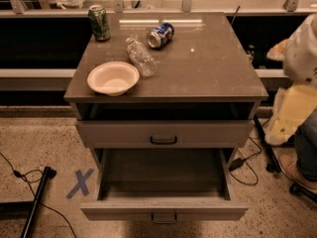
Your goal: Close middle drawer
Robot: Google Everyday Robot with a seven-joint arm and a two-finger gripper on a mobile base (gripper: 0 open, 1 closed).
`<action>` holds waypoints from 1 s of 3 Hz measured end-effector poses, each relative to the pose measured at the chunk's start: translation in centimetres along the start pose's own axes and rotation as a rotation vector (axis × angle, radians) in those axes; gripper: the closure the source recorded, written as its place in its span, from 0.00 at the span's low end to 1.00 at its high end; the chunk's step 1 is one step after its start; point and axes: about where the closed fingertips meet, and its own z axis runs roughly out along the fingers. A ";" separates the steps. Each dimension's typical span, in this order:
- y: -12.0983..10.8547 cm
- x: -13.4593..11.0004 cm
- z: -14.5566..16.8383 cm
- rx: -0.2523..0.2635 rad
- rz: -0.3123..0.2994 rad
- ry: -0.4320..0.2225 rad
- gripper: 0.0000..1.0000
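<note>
The middle drawer point(163, 208) is pulled far out of the grey cabinet, and its deep grey-brown tray is empty. Its small dark bar handle point(164, 217) sits on the front near the bottom edge of the view. Above it, the top drawer front point(163, 133) sits slightly out, with a dark gap under the countertop. The lowest drawer is hidden beneath the open one. My gripper point(290, 118) shows as a pale yellow shape under the white arm point(304, 48) at the right edge. It is right of the cabinet and apart from the drawers.
On the countertop point(213, 68) are a white bowl point(113, 77), a clear plastic bottle point(140, 57) lying down, a blue can point(160, 35) on its side and a green can point(99, 22) upright. A blue X point(79, 183), cables and a dark pole point(35, 202) mark the floor at left.
</note>
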 end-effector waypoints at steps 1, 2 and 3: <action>3.0 3.6 7.3 -0.059 0.028 -0.062 0.00; 4.1 4.1 9.5 -0.046 0.027 -0.151 0.00; 4.4 4.2 12.2 -0.095 0.030 -0.138 0.00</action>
